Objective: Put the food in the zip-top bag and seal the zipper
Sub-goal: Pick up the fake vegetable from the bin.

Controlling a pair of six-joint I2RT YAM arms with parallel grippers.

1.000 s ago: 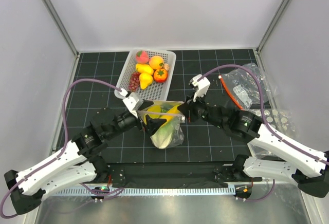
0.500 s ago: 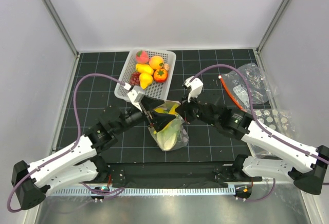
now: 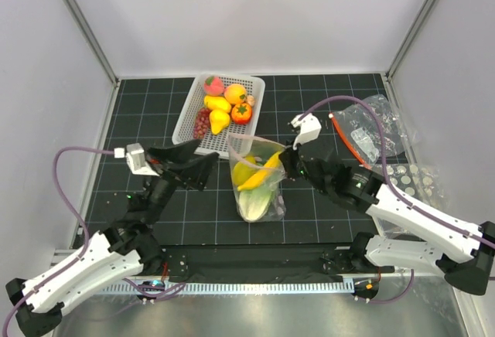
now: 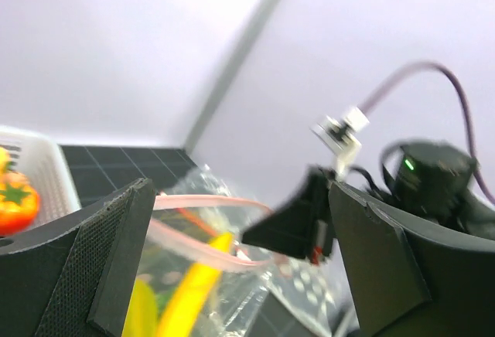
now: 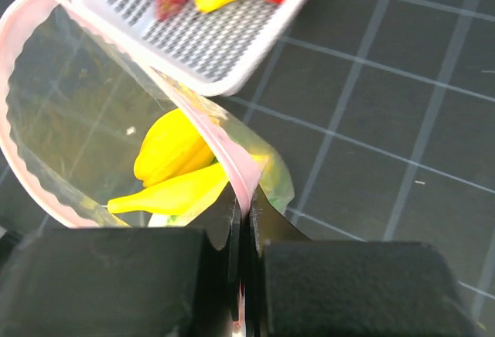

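The zip-top bag point(image 3: 259, 186) stands at the table's middle, clear, mouth open, with a pale pink zipper point(image 3: 249, 137) strip along the rim. Inside lie a yellow banana point(image 3: 261, 173), a yellow piece point(image 3: 243, 173) and green cabbage point(image 3: 255, 198). My right gripper point(image 3: 285, 163) is shut on the bag's right rim; its wrist view shows the jaws point(image 5: 246, 205) pinching the pink zipper point(image 5: 236, 168) beside the banana point(image 5: 174, 192). My left gripper point(image 3: 203, 163) is open and empty, left of the bag and apart from it; its wrist view point(image 4: 238, 190) looks across at the bag's rim point(image 4: 201, 240).
A white basket point(image 3: 186, 127) behind the bag holds a pink peach point(image 3: 213, 85), an orange fruit point(image 3: 234, 93), an orange-red fruit point(image 3: 241, 113), yellow pieces point(image 3: 218, 117) and grapes point(image 3: 202, 123). A clear bag with an orange-red strip point(image 3: 363, 132) and dotted plastic point(image 3: 414, 175) lie at the right.
My left gripper has pulled out of the bag's mouth and swung back to the left, open. The bag now hangs from my right gripper alone, mouth wider and more upright.
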